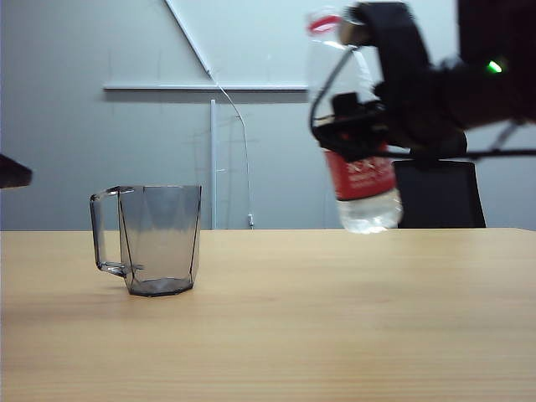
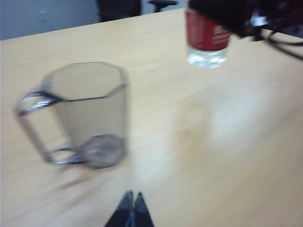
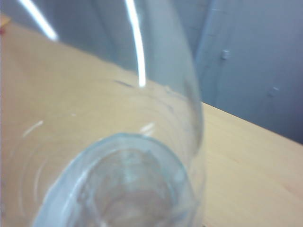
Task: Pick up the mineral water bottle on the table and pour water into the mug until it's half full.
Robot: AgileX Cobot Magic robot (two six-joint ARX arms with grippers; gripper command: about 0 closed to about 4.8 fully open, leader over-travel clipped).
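Nearest you, the left gripper (image 2: pixel 132 208) hangs low over the table (image 1: pixel 335 335), its two fingertips pressed together with nothing between them. Just beyond it the mug (image 1: pixel 155 240) stands upright on the wood, apparently empty, though blur makes that uncertain. Farther right, the right gripper (image 1: pixel 360 117) grasps the mineral water bottle (image 1: pixel 356 134) around its middle, lifted clear of the table, near upright, water (image 1: pixel 368 213) pooled at its base.
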